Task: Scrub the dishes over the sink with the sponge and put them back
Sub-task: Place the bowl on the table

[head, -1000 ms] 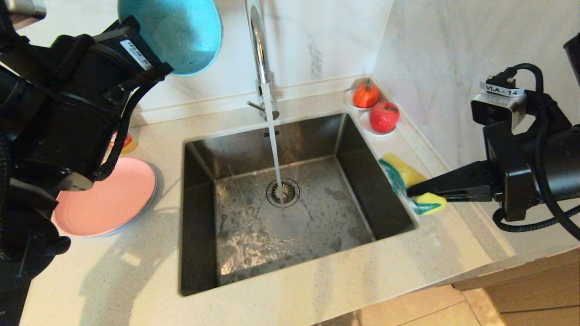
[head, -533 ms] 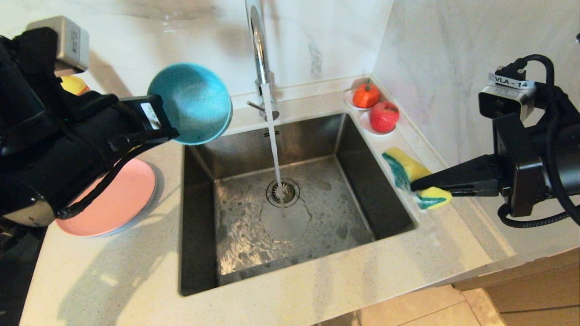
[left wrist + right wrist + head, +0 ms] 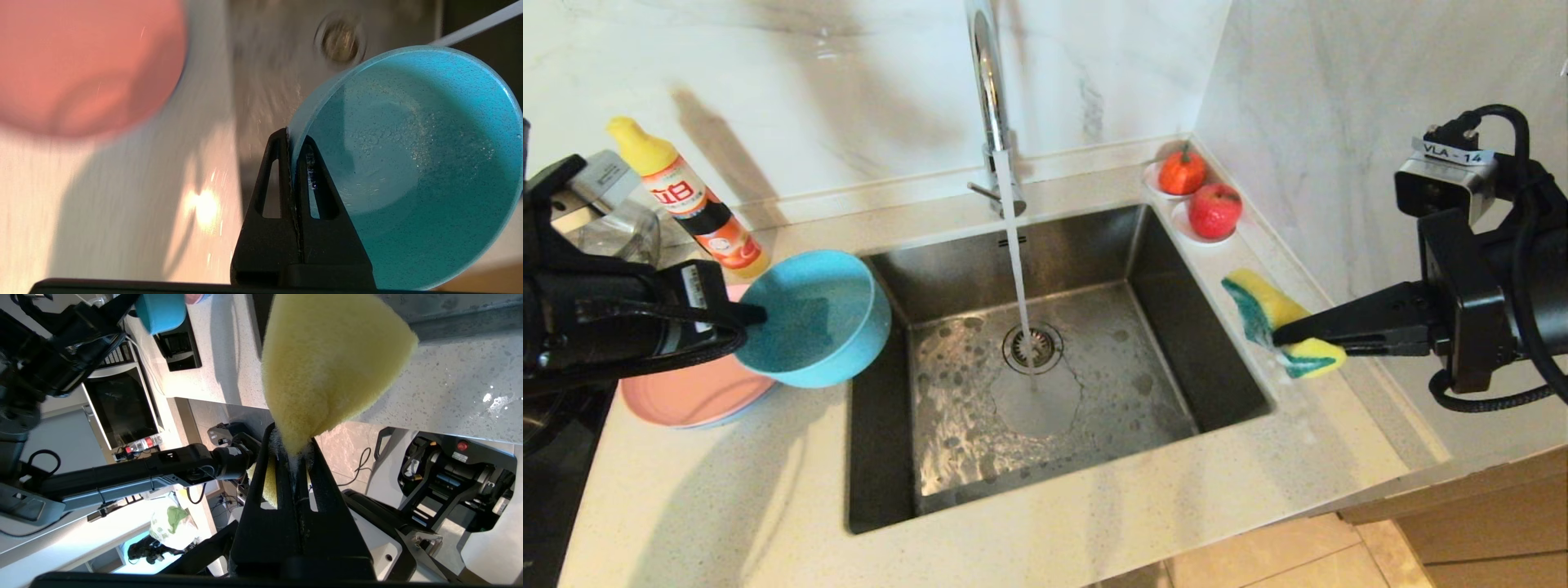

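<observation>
From the head view I have the left gripper pinched on the left rim of the teal bowl, which hangs tilted over the sink's left edge and partly above the pink plate, while the right gripper squeezes the sponge over the counter just past the sink's right edge, with the running stream between them. My left wrist view shows the fingers closed on the bowl's wall, its hollow open toward the right side. In my right wrist view the sponge bulges out of the closed jaws, so I judge it must travel leftward across the basin to reach the bowl.
</observation>
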### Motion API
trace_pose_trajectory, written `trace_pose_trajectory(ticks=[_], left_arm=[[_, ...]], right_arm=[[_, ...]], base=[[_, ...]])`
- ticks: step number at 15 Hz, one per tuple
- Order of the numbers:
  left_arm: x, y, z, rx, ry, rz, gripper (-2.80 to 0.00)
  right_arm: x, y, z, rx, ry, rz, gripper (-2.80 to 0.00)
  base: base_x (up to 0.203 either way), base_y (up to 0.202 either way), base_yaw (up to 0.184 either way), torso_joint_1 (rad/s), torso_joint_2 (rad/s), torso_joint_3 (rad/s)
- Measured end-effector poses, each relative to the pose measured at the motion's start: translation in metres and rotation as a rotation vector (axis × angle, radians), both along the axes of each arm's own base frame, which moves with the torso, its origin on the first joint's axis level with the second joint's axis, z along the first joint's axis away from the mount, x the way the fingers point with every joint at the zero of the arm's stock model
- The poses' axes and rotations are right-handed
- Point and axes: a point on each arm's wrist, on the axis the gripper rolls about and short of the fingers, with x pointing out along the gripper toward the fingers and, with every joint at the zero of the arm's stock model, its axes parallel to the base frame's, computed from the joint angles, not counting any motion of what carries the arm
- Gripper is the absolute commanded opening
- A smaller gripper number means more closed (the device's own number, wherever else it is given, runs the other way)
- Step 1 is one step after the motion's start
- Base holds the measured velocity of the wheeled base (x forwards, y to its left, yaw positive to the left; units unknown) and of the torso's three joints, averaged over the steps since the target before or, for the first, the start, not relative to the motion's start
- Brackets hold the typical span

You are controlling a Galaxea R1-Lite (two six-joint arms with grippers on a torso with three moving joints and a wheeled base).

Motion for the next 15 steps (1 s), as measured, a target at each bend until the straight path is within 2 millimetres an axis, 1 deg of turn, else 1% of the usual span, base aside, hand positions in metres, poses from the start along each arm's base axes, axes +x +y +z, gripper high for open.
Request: trace_pose_trajectory(ticks=[1, 4, 8, 10, 15], left_arm=[[-0.002, 0.010, 0.001, -0.031, 0.040, 0.015, -2.80], [-0.005, 0.034, 0.012, -0.120, 0.053, 0.143, -2.80], [-0.009, 0.069, 0.017, -0.170, 0.080, 0.310, -2.80], [-0.011, 0.088, 0.016, -0.195, 0.079, 0.391, -2.80], [-0.017, 0.132, 0.008, -0.228, 0.097, 0.608, -2.80]], right_arm=[[0.000, 0.000, -0.001, -0.002, 0.004, -0.001, -2.80], [0.002, -0.002, -0.004, -0.008, 0.014, -0.015, -2.80], [0.006, -0.005, -0.008, -0.015, 0.026, -0.031, -2.80], [0.007, -0.005, -0.009, -0.015, 0.026, -0.034, -2.80], [0.008, -0.006, -0.009, -0.022, 0.018, -0.034, -2.80]], base=[[0.000, 0.000, 0.000, 0.000, 0.00, 0.000], [0.000, 0.000, 0.000, 0.000, 0.00, 0.000], [0.000, 0.000, 0.000, 0.000, 0.00, 0.000], [0.000, 0.000, 0.000, 0.000, 0.00, 0.000], [0.000, 0.000, 0.000, 0.000, 0.00, 0.000]])
